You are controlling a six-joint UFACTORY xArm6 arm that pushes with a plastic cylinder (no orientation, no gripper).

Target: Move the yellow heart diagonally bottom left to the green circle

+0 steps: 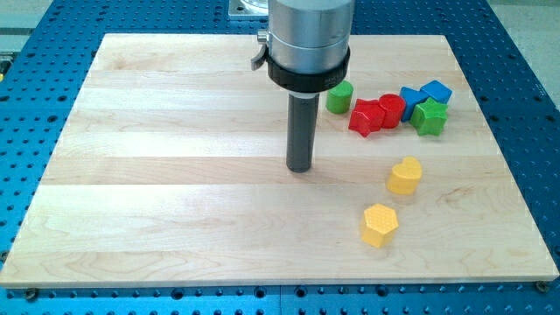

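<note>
— Where's the yellow heart?
— Right of middle on the wooden board, below the green circle, a yellow hexagon just under it

— And the rod?
— No jaws, holds nothing; my tip rests left of the heart, apart from it

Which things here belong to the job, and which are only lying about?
For the job:
- yellow heart
- green circle
- my tip, at the view's left of the heart, apart

Lying about:
- yellow hexagon
- two red blocks
- two blue blocks
- green star
</note>
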